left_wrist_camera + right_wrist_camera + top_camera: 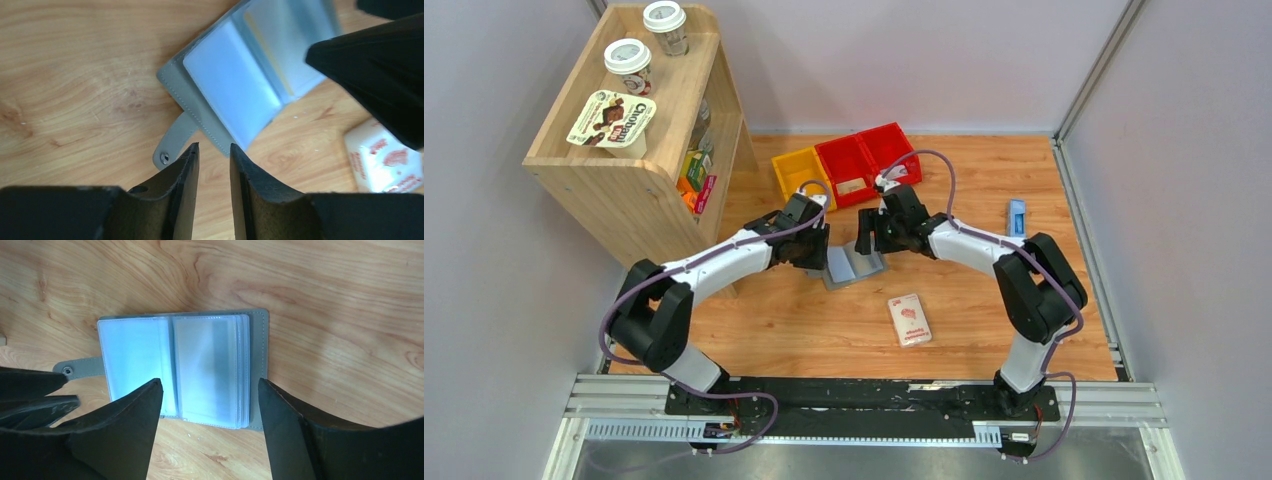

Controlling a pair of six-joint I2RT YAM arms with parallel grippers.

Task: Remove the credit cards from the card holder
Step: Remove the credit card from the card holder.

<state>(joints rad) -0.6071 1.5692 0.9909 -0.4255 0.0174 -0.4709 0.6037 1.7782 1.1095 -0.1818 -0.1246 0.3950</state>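
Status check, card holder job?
Left fingers slightly apart, empty. Right fingers wide open over card holder. Holder lies open, nothing pulled out. Nothing blocking.

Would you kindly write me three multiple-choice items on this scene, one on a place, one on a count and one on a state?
1. Where is the white-and-pink packet relative to the card holder?
A on top of it; B tucked inside it; C on the table, apart from it.
2. How many red bins stand at the back?
A one; B two; C three.
3. How does the card holder lie?
A open, pockets up; B snapped shut; C standing on edge.

Answers:
1 C, bare wood shows between them.
2 B, two red bins adjoin a yellow bin.
3 A, the right wrist view shows both pocket pages spread.
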